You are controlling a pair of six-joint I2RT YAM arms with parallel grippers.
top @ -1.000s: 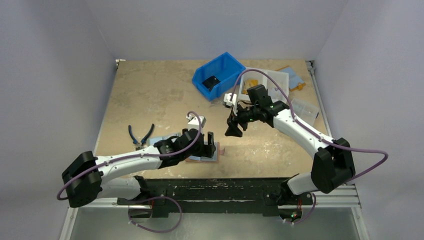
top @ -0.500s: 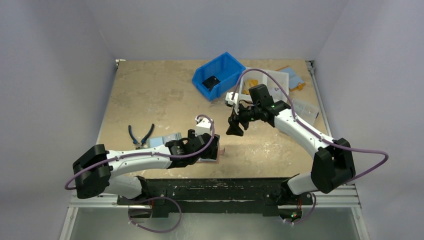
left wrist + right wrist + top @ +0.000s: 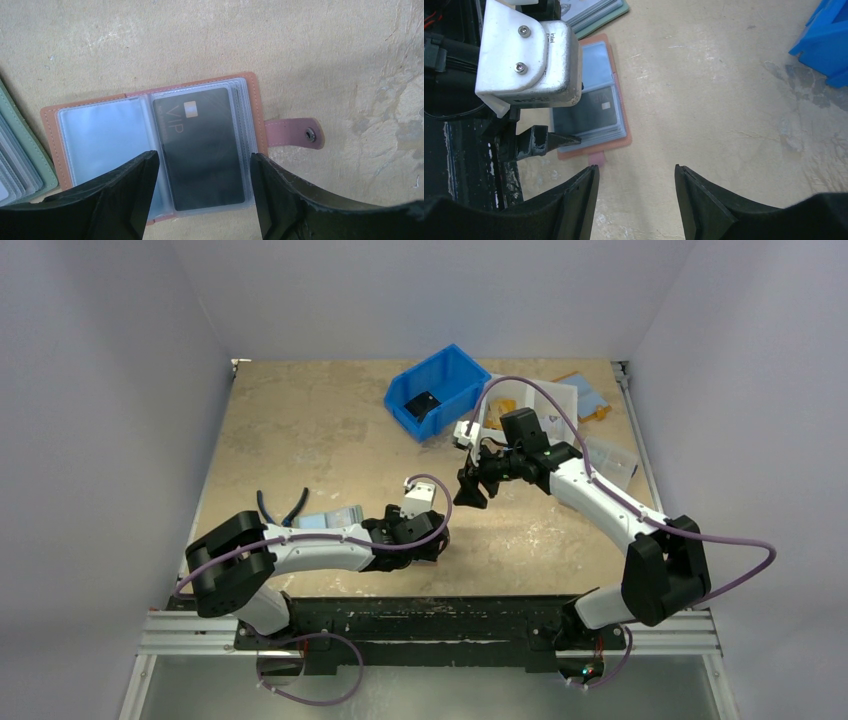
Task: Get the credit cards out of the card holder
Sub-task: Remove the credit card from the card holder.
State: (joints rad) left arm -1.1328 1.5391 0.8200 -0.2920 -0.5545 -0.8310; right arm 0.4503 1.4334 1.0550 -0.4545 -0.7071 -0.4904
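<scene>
Hovering over the open card holder [image 3: 107, 135], left hand [image 3: 203, 156] spread.

Soft, even light from above — shadows lie faint on the table [image 3: 300, 420]. Pale sheen on the card holder [image 3: 105, 140] sleeves at 9 o'clock; frames sharp.

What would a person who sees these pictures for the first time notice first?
The eye goes first to the open card holder near the front edge of the table, with a black VIP card in its clear sleeve. The left gripper hovers over it with jaws spread. Farther back, a bright blue bin stands out.
</scene>
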